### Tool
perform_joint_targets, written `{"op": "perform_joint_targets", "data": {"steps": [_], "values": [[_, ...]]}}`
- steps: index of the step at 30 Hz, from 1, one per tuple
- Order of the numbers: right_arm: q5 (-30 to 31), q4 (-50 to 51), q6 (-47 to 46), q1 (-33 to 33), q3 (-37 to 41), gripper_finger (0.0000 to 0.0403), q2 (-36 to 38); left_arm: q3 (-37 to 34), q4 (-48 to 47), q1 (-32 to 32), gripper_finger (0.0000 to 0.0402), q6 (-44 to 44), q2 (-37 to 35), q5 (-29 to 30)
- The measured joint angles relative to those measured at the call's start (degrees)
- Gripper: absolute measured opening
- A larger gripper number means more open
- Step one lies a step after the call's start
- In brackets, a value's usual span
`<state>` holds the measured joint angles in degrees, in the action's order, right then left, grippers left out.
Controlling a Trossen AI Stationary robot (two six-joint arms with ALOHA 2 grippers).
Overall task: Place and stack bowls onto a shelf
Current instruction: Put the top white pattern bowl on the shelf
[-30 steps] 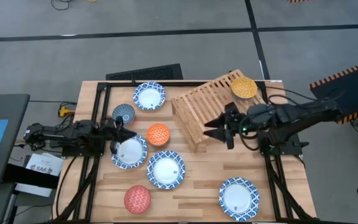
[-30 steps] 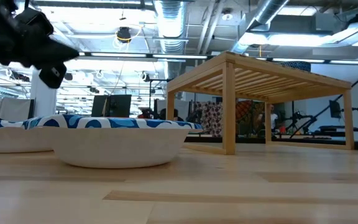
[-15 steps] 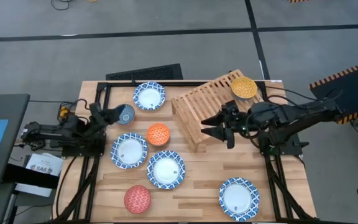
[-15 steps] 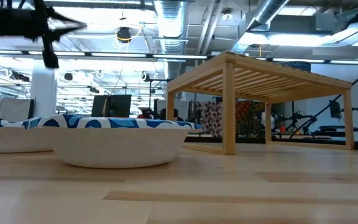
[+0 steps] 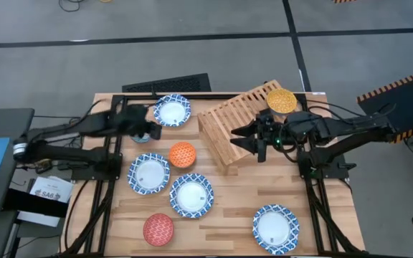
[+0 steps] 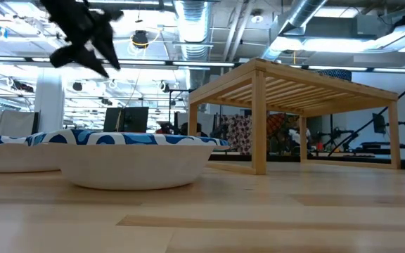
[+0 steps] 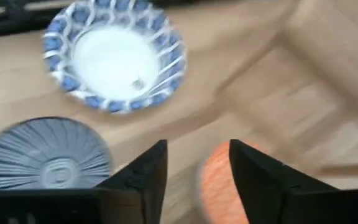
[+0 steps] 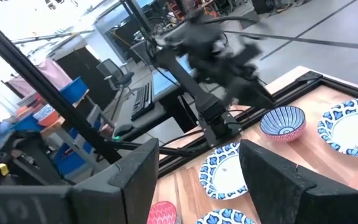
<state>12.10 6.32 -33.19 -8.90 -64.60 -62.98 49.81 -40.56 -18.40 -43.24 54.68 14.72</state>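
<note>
On the left gripper: hangs at the upper left of the tabletop in the high view, just over the small blue-grey bowl, fingers parted about a bowl rim's worth, gripping nothing. On the right gripper: waits over the near edge of the slatted shelf at centre right, fingers partly open, likewise empty. As for the bowls: one yellow bowl already up on the shelf's far corner at upper right; still down on the tabletop, a blue-and-white bowl beside the blue-grey one, an orange bowl at centre, two more blue-and-white ones below it, a red bowl at lower left and another blue-and-white one at lower right. Judging by the glazed look: probably stiff, fairly heavy for their size, slick under the fingers and liable to chip if knocked against wood or against each other. Best taken at the rim, one finger inside the wall and one outside, pinched firmly. Worth lifting level and setting down gently, especially when nesting one into another. For the wide shallow ones, likely more tipping about the pinch point, so a deeper bite on the rim seems wise.
</note>
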Motion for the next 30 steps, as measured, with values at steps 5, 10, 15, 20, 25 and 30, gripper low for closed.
{"op": "perform_joint_targets", "data": {"steps": [5, 10, 15, 20, 25, 30], "values": [[-0.2, -0.02, 0.26, -0.1, 0.0, 0.0249, 0.0, 5.17, -1.03, -10.4, 0.0186, 16.74, 16.43, -15.06], [-0.2, -0.01, 0.28, -0.1, 0.0, 0.0249, 0.0, 7.23, -0.73, -14.52, 0.0188, 31.56, 29.68, -19.0], [-0.17, -0.02, 0.26, -0.06, 0.0, 0.0249, 0.0, 7.66, -0.17, -15.66, 0.0186, 42.98, 37.11, -19.3], [-0.15, -0.07, 0.25, -0.06, -0.02, 0.0249, 0.0, 7.66, 2.13, -15.68, 0.0185, 48.22, 36.46, -20.76], [-0.11, -0.17, 0.24, -0.01, -0.02, 0.0249, 0.0, 7.72, 4.55, -13.8, 0.0185, 58.04, 33.2, -15.53], [0.26, -0.14, 0.24, -0.01, -0.02, 0.0249, 0.0, 7.72, 5.6, -13.11, 0.0185, 66.95, 33.96, -8.14]]}}
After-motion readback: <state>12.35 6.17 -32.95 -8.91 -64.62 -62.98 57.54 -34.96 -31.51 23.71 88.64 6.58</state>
